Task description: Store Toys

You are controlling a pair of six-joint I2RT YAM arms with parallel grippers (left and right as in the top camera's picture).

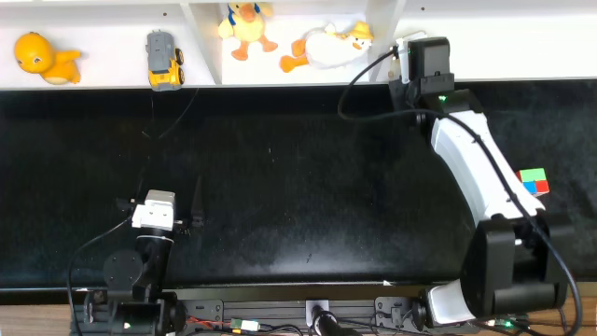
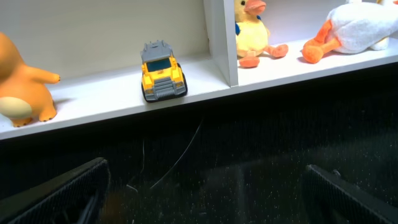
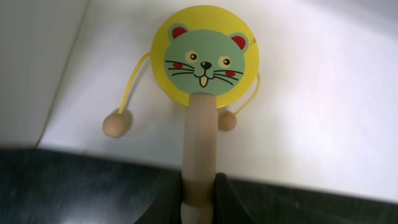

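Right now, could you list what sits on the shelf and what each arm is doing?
Left compartment: orange toy, yellow truck
Middle compartment: yellow duck, white goose
Right gripper: shut on rattle drum handle, drum head in right compartment
Left gripper: open, empty, above black mat
On mat: colour cube, right side

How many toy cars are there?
1: the yellow truck in the left compartment of the white shelf, beside the orange toy. The right arm hides part of the shelf.
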